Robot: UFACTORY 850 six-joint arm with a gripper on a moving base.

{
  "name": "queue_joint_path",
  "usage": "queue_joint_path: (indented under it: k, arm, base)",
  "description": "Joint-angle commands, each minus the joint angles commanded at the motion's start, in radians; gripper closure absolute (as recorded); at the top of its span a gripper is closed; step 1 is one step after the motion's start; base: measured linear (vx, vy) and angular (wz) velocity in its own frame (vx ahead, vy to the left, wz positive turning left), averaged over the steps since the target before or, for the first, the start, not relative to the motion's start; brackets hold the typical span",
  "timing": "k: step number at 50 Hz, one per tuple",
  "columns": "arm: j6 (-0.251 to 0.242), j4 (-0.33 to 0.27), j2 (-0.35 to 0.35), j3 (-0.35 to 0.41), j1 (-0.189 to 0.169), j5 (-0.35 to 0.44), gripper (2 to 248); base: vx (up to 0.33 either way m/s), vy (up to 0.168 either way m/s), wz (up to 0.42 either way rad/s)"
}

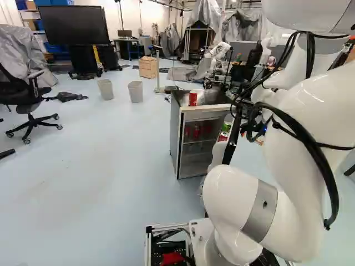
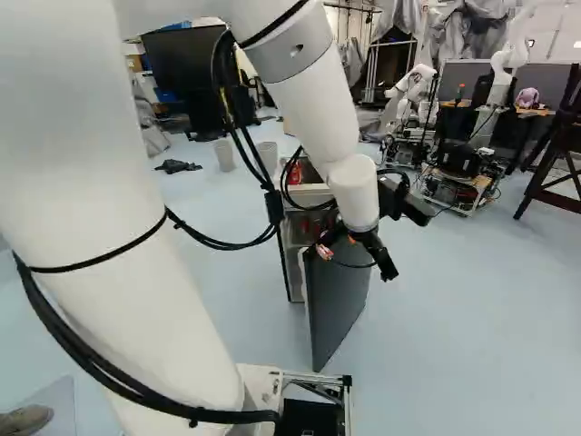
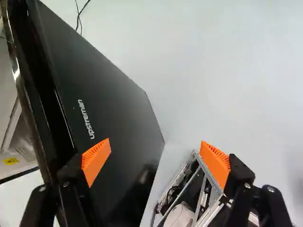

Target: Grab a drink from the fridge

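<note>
My gripper (image 2: 356,258) is beside the swung-out fridge door (image 2: 338,295) in the right base view. In the wrist view the gripper (image 3: 155,160) stands wide open, nothing held; one orange-padded finger overlaps the door's dark face (image 3: 111,104), and contact cannot be judged. The fridge (image 1: 175,138) stands left of my arm in the left base view, its front open. A red can (image 1: 192,98) is on its top. Red cans (image 1: 196,132) show inside, and a green can (image 1: 226,126) sits above a red one (image 1: 223,136) near the door side.
The base's metal frame (image 3: 206,191) lies beyond the finger farther from the door. Two grey bins (image 1: 136,91) and an office chair (image 1: 28,100) stand left of the fridge. Another robot (image 2: 418,86) and a dark wooden stand (image 2: 558,163) are farther off, to its right.
</note>
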Motion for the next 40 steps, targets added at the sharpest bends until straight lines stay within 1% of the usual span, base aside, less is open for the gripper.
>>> queue_joint_path:
  k: [22, 40]
  arm:
    - [0.0, -0.035, 0.088, 0.091, 0.055, 0.0, 3]
    - [0.0, -0.064, 0.146, 0.149, 0.117, 0.0, 3]
  base:
    - [0.0, 0.0, 0.0]
    - [0.0, 0.0, 0.0]
